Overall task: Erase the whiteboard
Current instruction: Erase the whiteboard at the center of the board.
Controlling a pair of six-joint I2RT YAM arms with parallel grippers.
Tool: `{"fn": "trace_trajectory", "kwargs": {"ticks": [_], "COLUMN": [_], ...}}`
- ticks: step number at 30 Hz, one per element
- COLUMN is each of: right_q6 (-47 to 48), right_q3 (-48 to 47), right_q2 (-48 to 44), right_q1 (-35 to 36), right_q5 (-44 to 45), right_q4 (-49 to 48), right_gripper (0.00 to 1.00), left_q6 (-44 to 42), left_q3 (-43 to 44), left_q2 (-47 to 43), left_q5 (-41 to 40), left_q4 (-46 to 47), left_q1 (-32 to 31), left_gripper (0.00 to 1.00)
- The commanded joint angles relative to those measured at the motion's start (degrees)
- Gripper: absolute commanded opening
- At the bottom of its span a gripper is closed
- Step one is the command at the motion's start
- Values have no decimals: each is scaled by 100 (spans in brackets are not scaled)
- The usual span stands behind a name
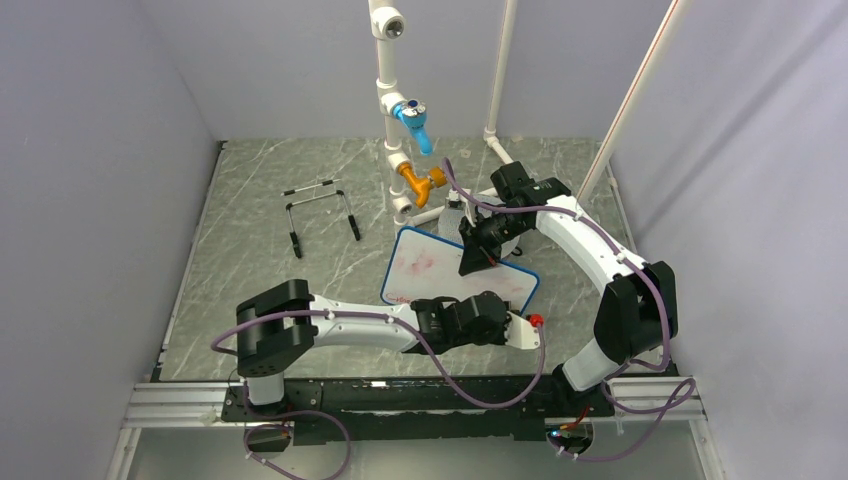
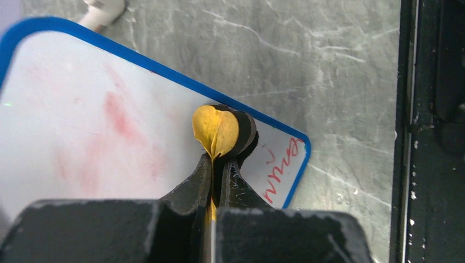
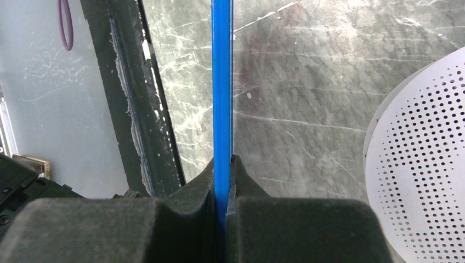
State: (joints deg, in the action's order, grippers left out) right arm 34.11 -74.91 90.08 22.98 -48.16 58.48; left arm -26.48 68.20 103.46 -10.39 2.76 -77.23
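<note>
The left fingers squeeze a yellow wiper on the whiteboard, and the right fingers pinch its blue edge. Next, rub the red writing in the whiteboard's corner

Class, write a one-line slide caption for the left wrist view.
Left gripper holds a yellow pad over the whiteboard, near red writing at its corner.

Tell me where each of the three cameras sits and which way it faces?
Top: fixed above and behind the arms, looking down at the table and whiteboard; left arm and right arm show.
Left wrist: on that arm, looking down past the left gripper, shut on a yellow pad over the whiteboard.
Right wrist: on that arm, looking along the right gripper, shut on the whiteboard's blue edge.
Shared: all three show the whiteboard.
</note>
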Motion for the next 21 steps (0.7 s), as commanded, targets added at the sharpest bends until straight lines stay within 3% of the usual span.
{"fn": "trace_trajectory", "kwargs": {"ticks": [1,7,21], "right_q6": [78,121,157], "right_q3": [126,126,117], "right_q2": [86,88,111], "right_q1": [146,148,154], "right_q5": [-686,-686,-686], "right_q4": [184,200,245], "right_gripper": [0,0,0], "left_q6": [-560,-753,-221], "left_q3": [65,54,-186], "left_q2": [-388,-160,251], "left_q5": [-812,-583,286], "left_q4": [1151,1038,93], "left_q1": [188,176,200], "left_gripper": [0,0,0]}}
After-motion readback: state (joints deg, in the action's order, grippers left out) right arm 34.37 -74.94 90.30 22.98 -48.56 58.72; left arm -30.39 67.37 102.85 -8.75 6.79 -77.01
